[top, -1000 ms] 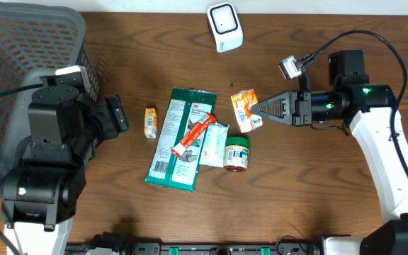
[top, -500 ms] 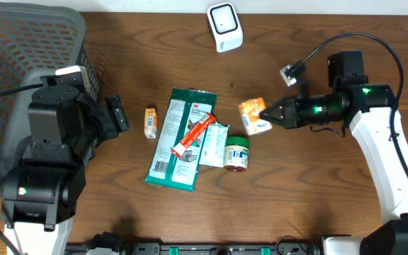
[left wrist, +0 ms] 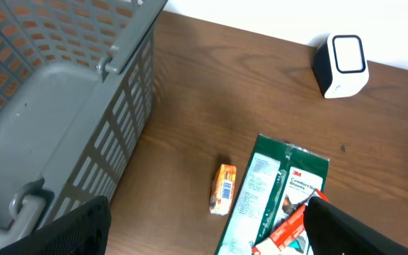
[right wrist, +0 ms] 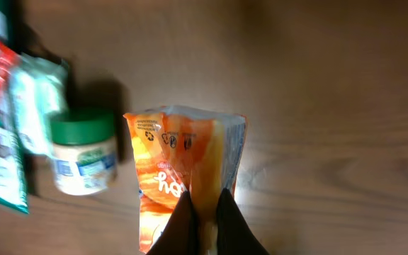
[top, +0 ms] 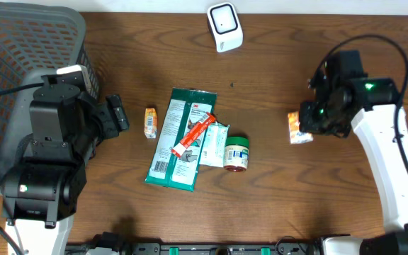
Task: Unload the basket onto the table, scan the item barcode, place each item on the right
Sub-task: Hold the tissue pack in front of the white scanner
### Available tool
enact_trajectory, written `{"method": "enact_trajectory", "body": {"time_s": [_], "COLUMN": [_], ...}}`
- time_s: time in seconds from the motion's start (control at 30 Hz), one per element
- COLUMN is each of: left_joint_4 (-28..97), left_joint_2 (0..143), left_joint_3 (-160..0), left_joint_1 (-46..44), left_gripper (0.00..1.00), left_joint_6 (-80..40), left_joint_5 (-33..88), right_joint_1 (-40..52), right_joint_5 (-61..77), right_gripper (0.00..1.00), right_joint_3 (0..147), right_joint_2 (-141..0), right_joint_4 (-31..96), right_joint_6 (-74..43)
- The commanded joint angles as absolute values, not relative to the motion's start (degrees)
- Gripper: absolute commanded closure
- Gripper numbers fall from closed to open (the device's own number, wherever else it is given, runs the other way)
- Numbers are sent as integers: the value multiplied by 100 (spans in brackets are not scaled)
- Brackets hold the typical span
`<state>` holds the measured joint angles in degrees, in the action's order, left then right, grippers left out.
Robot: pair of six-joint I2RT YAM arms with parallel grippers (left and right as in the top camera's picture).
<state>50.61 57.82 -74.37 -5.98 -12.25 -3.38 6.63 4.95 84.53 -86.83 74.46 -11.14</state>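
An orange snack packet [top: 299, 129] hangs above the table at the right, and my right gripper [top: 309, 122] is shut on it. In the right wrist view the black fingertips [right wrist: 183, 221] pinch the packet [right wrist: 179, 159] by its edge, with the gripper [right wrist: 204, 204] pointing down at the table. The white barcode scanner [top: 224, 27] stands at the back of the table, well apart from the packet. My left gripper [top: 116, 113] stays open beside the basket with nothing in it; its wrist view shows the gripper [left wrist: 207, 211] wide apart over the wood.
A pile lies mid-table: a green gloves pack [top: 181, 138], a red tube [top: 192, 134], a pale sachet [top: 214, 144] and a green-lidded jar [top: 236, 153]. A small orange pack [top: 150, 121] lies left of it. A grey basket [top: 20, 42] fills the far left corner.
My right gripper has carried the orange packet down and to the right, away from the pile, and turned to point downward. The left arm has not moved.
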Motion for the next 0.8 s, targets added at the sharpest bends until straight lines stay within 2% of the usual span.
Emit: {"method": "enact_trajectory", "body": {"time_s": [0.0,0.13,0.27,0.47,0.6,0.77], "left_joint_4": [5054,5054,5054,5054,5054,5054], "left_joint_2": [5798,5798,5798,5798,5798,5798], "left_joint_3": [-7491,-7491,-7491,-7491,-7491,-7491], "left_joint_1": [-563,-563,-563,-563,-563,-563], "left_gripper": [13,13,13,13,13,13], "left_joint_6": [-1258,-1258,-1258,-1258,-1258,-1258], "left_joint_5": [-370,-370,-370,-370,-370,-370], "right_joint_1": [854,1020,1214,1723,2239,2829], "right_joint_5": [176,143,-458,-805,-1734,-3535], "right_gripper": [99,99,99,99,99,99], "right_joint_3": [9655,11096,12643,14446,14886,14881], "right_joint_2": [-8552,-8873,-9476,-10659,-11343,-12276], "right_joint_4": [7865,8521,9277,9504,8945,7686], "right_joint_6": [-1441,-1511,-1774,-1752,-1710,-1057]}}
